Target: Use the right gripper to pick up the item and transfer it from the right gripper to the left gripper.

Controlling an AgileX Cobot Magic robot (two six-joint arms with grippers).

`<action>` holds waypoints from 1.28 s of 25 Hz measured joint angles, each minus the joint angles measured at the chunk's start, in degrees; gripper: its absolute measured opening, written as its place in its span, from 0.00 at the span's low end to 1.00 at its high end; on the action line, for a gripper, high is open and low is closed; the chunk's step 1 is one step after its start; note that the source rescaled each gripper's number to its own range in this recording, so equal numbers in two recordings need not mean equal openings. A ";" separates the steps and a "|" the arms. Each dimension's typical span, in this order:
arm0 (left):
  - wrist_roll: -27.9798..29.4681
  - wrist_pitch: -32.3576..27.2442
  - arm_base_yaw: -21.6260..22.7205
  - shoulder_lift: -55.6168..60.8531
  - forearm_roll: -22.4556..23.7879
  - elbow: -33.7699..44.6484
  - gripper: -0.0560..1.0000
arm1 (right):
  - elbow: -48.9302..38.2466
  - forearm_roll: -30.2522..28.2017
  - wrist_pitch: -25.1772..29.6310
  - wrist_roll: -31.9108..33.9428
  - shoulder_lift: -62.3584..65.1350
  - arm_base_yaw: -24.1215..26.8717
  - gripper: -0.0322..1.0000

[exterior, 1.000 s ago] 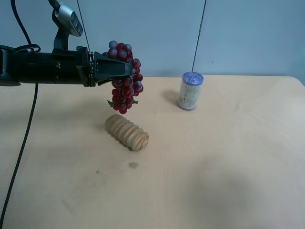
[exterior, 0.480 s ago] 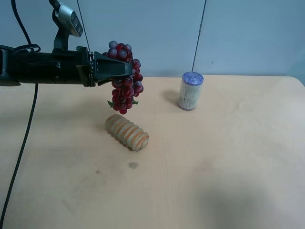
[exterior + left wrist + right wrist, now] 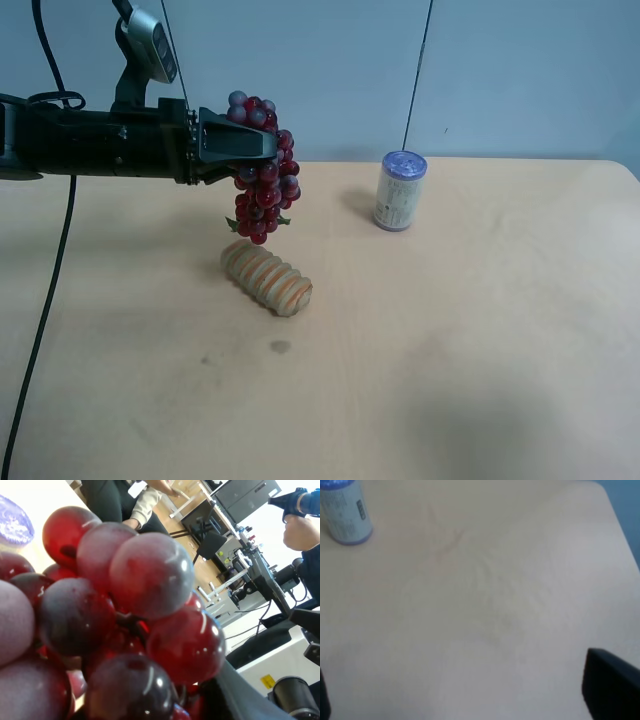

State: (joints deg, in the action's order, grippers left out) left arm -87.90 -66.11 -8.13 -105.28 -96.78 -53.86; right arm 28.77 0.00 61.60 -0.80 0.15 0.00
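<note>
The item, a bunch of dark red and purple grapes (image 3: 263,170), hangs in the air above the table with its green leaf at the lower end. My left gripper (image 3: 268,147), on the arm at the exterior high view's left, is shut on the bunch near its top. The grapes (image 3: 125,615) fill the left and lower middle of the left wrist view. My right gripper (image 3: 465,690) is outside the exterior high view. In the right wrist view its fingers (image 3: 612,685) stand wide apart over bare table with nothing between them.
A tan ridged cylinder with orange stripes (image 3: 266,277) lies on the table (image 3: 450,330) just below the hanging grapes. A white can with a blue lid (image 3: 399,190) stands upright toward the back; the can (image 3: 345,512) also shows in the right wrist view.
The left arm has shifted very slightly, and the bunch now hangs a touch lower. The right gripper has stayed open.
</note>
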 joint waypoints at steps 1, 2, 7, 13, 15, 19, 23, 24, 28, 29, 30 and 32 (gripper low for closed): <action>1.11 2.55 0.00 0.65 1.62 0.00 0.05 | 0.00 0.00 0.00 0.00 0.00 0.00 0.98; 2.22 5.93 0.00 1.40 3.69 0.00 0.05 | 0.00 0.00 0.00 0.00 0.00 0.00 0.98; 9.21 20.65 0.00 8.16 13.44 0.00 0.05 | 0.00 0.00 0.00 0.00 0.00 0.00 0.98; 21.97 31.24 0.00 15.16 31.90 0.00 0.05 | 0.00 0.00 0.00 0.00 0.00 0.00 0.98; 28.40 33.21 0.00 16.43 39.97 0.00 0.05 | 0.00 0.00 0.00 0.00 0.00 0.00 0.98; 45.46 34.48 0.00 17.10 59.17 -1.35 0.05 | 0.00 0.00 0.00 0.00 0.00 0.00 0.98; 64.93 33.00 0.00 17.10 81.07 -4.53 0.05 | 0.00 0.00 0.00 0.00 0.00 0.00 0.98; 69.46 31.92 0.00 17.10 85.24 -5.35 0.05 | 0.00 0.00 0.00 0.00 0.00 0.00 0.98; 79.81 27.91 0.00 16.31 97.84 -8.60 0.05 | 0.00 0.00 0.00 0.00 0.00 0.00 0.98; 80.71 27.88 0.00 15.72 98.96 -9.23 0.05 | 0.00 0.00 0.00 0.00 0.00 0.00 0.98; 81.18 27.88 0.00 14.93 99.52 -9.99 0.05 | 0.00 0.00 0.00 0.00 0.00 0.00 0.98; 81.66 27.88 0.00 13.14 99.85 -11.51 0.05 | 0.00 0.00 0.00 0.00 0.00 0.00 0.98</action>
State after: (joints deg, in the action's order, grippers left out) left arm -6.24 -38.23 -8.13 -92.14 3.07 -65.37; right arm 28.77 0.00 61.60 -0.80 0.15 0.00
